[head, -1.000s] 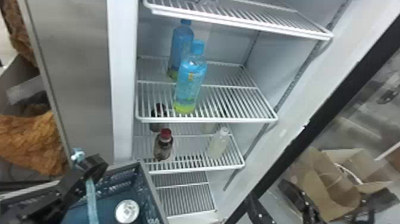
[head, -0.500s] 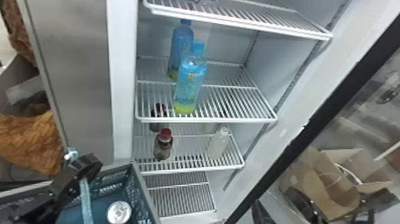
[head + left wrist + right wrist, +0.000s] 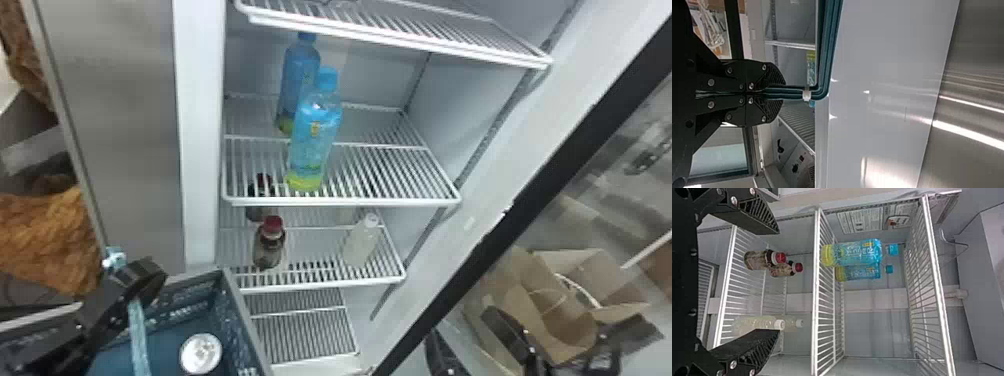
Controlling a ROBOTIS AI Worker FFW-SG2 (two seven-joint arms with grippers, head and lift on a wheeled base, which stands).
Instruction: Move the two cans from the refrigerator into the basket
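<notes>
Left claw: clamped on the basket
Right claw: spread open, facing the shelves
Can: one's in; I'd guess half done, so locate the second next

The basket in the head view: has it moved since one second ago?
Yes. The basket has shifted slightly to the left, judged against the fixed shelves of the refrigerator.

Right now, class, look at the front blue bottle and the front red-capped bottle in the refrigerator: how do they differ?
The blue bottle is tall, while the red-capped bottle is short. The blue bottle is yellow-green at its base; the red-capped bottle's body is dark and brownish. The blue bottle is on the higher shelf, the red-capped bottle on the shelf below. Both stand upright.
</notes>
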